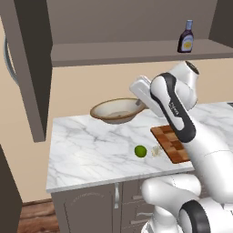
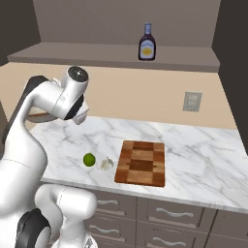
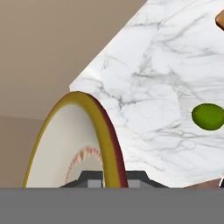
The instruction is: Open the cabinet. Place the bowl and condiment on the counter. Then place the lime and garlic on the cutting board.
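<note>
The cabinet stands open, its door (image 1: pixel 27 68) swung out to the left. On its shelf (image 1: pixel 113 52) stands the condiment (image 1: pixel 185 37) (image 2: pixel 147 42), upright. My gripper (image 1: pixel 140 103) (image 3: pixel 109 177) is shut on the right rim of the bowl (image 1: pixel 116 110) (image 3: pixel 70 144), which sits tilted, low over the back of the counter (image 1: pixel 91 150) (image 2: pixel 203 155); I cannot tell whether it touches. The lime (image 1: pixel 140 151) (image 2: pixel 89 159) (image 3: pixel 209 117) and the garlic (image 1: pixel 156 151) (image 2: pixel 106 164) lie side by side on the counter, just left of the cutting board (image 1: pixel 170 143) (image 2: pixel 142 163).
A wall outlet (image 2: pixel 192 101) sits above the counter's right part. Lower cabinets with drawers (image 2: pixel 169 213) run beneath the counter's front edge. The open door hangs beyond the counter's left end.
</note>
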Controlling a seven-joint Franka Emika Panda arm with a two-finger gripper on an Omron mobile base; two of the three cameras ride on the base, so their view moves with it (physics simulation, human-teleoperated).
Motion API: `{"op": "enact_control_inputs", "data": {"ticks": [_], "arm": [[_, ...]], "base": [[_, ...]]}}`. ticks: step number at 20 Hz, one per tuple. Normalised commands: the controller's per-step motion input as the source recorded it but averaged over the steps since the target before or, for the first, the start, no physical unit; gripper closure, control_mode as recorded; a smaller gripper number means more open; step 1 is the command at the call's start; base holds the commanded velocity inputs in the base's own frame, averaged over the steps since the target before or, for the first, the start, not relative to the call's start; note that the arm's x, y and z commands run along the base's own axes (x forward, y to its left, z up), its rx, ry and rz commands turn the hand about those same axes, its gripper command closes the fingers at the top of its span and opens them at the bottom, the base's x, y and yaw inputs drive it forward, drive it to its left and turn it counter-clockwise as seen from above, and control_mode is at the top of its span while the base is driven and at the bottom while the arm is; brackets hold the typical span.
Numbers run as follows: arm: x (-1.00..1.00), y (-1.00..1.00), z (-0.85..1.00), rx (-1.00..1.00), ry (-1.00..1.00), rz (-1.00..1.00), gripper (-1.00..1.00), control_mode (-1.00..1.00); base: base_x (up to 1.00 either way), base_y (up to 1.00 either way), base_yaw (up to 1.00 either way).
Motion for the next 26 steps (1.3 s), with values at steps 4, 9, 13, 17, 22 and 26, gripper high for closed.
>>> {"op": "enact_control_inputs", "data": {"ticks": [4,9,13,17,22,26], "arm": [[0.36,0.29,-0.59,0.0,0.0,0.0,1.0,-1.0],[0.24,0.17,-0.6,0.0,0.0,0.0,1.0,-1.0],[0.1,0.12,-0.51,0.0,-0.01,-0.01,1.0,-1.0],[0.1,0.15,-0.42,0.0,-0.05,-0.05,1.0,-1.0],[0.05,0.32,-0.17,0.0,-0.03,-0.07,1.0,-1.0],[0.03,0.3,-0.08,0.0,0.0,-0.08,1.0,-1.0]], "base": [[0.0,0.0,0.0],[0.0,0.0,0.0],[0.0,0.0,0.0],[0.0,0.0,0.0],[0.0,0.0,0.0],[0.0,0.0,0.0]]}}
